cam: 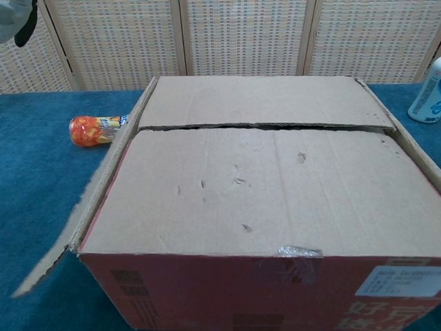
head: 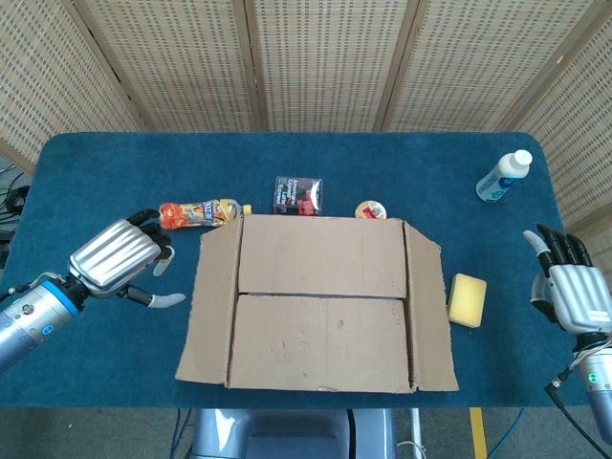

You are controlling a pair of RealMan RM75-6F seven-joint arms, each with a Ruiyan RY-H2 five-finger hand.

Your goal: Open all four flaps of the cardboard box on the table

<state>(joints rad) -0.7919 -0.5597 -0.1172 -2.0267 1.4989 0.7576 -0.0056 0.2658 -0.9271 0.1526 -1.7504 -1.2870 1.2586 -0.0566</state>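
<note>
Two flaps of the cardboard box [head: 325, 316] at the table's near middle lie splayed outward, left flap [head: 208, 306] and right flap [head: 428, 316]; the two long ones stay flat, meeting at a central seam [head: 320, 295] that offers an edge to lift. Left hand [head: 117, 260] hovers clear, fingers loosely spread, empty. Right hand [head: 572, 287] waits beyond the sponge [head: 467, 299], seemingly released.
</note>
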